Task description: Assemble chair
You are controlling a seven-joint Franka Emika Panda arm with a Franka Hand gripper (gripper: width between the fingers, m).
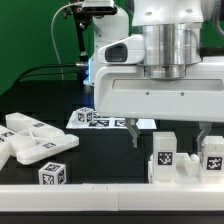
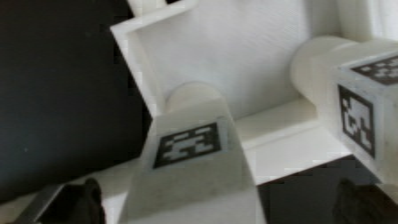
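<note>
Exterior view: claw (image 1: 168, 135), jaws wide apart, above chair pieces (image 1: 166, 162) on table (image 1: 110, 150)

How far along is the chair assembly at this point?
Done: a few chair pieces stand grouped at the exterior view's right, apparently fitted together. In hand: nothing; the gripper hangs open just above them. Left: several loose pieces lie unattached at the exterior view's left.
</note>
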